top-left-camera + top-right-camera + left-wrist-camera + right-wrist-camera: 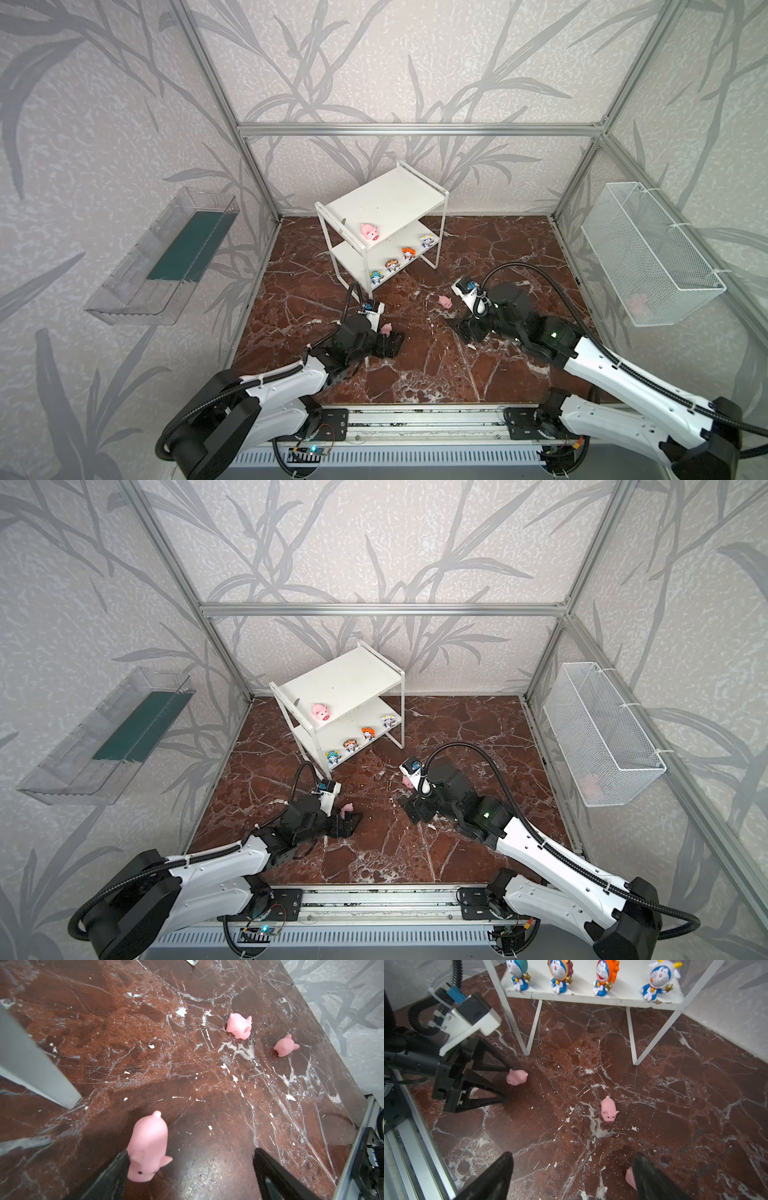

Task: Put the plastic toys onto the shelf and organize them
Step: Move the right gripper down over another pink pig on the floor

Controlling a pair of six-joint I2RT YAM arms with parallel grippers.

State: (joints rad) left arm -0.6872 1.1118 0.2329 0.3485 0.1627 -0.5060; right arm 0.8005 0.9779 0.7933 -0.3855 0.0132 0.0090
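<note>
Far left in both top views there's a clear bin (162, 257) on the wall with a dark green strip in it. Next over, upper middle of the frame, is the shelf (386, 199), standing at an angle on the red marble floor (415, 374). The shelf pig (369, 231) sits near the front edge of the top board. 4 figurines line the lower board's edge: teal one (376, 277), brownish one (392, 265), orange one (409, 252), white one (427, 241).

Below the shelf, lower middle-left, the left gripper (190, 1151) is down at the floor with its jaws spread wide. The near pig (147, 1147) leans against 1 finger (116, 1172) and isn't pinched.

Right of center lies the middle pig (445, 301), loose on the marble. The right gripper (572, 1154) is spread wide too and grips nothing. The last pig (629, 1178) is half hidden beside 1 of its fingers, and I can't tell if they touch.

Far right hangs a wire basket (665, 232) with something pinkish in it, too blurry to call.
</note>
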